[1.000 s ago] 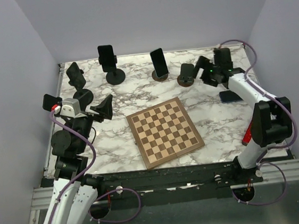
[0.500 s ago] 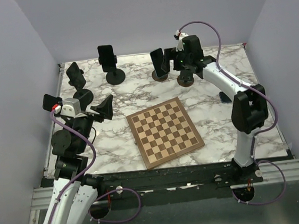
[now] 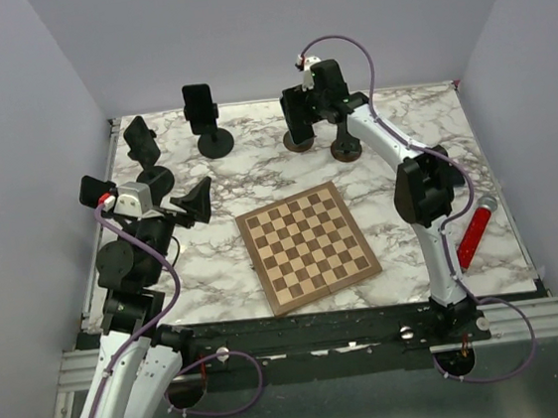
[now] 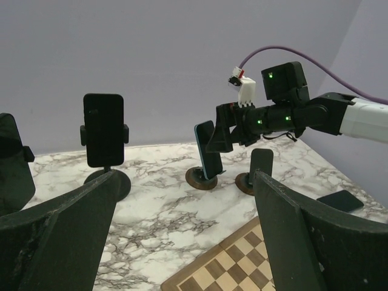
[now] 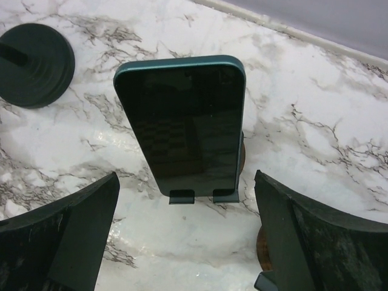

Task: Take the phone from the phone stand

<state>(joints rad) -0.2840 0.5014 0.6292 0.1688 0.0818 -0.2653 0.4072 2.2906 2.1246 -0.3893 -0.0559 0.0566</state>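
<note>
Now the right gripper has swung in from the right to the phone, still leaning in its phone stand at the back, jaws apart on both its sides, so closing seems next.

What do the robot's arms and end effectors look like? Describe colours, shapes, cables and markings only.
The left arm and right arm have white links between bulky black joints, each trailing a purple cable. Green lights glow on the right wrist. The left end effector and right end effector each have two broad, black, tapering fingers.
</note>
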